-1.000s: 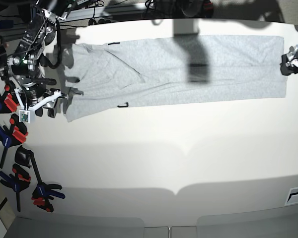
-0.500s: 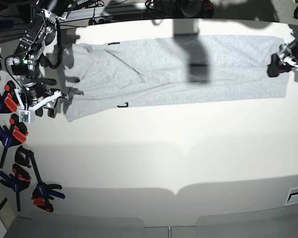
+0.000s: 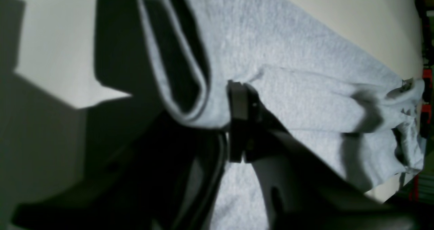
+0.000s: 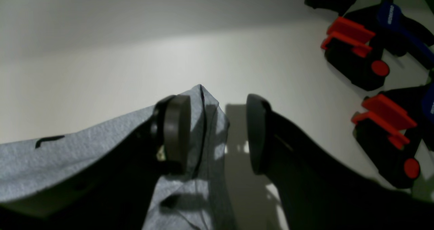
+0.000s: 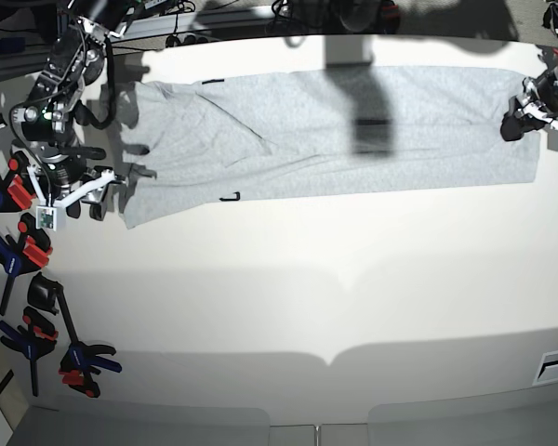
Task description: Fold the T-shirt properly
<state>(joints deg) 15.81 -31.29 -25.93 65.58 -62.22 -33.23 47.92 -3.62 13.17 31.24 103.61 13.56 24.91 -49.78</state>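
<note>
Grey cloth is laid out in a long band across the far part of the white table (image 5: 288, 297). It is the T-shirt (image 5: 325, 130), and it is already folded in along its length, so its sides are tucked in. A bit of black lettering (image 5: 230, 197) is seen at the near edge of the shirt.

The step in hand looks like the taking hold of both ends of the shirt. At one end of the shirt, the left gripper (image 3: 234, 121) is pressed into the cloth. In the left wrist view a lifted fold of grey cloth is seen between its dark pads, so the cloth seems to be pinched there. How firm the hold is cannot be told.

At the other end of the shirt, the right gripper (image 4: 217, 131) is held wide apart. One pad (image 4: 176, 131) is hovering near the pointed corner of the shirt (image 4: 203, 98). The other pad (image 4: 254, 131) is beside the shirt, over bare table. Nothing is held by it yet.

Next, the right gripper probably needs to be closed on that corner. Then both ends could be lifted and one end brought over to the other. The black and red clamps (image 5: 23, 251) beside the shirt should be kept away from.
</note>
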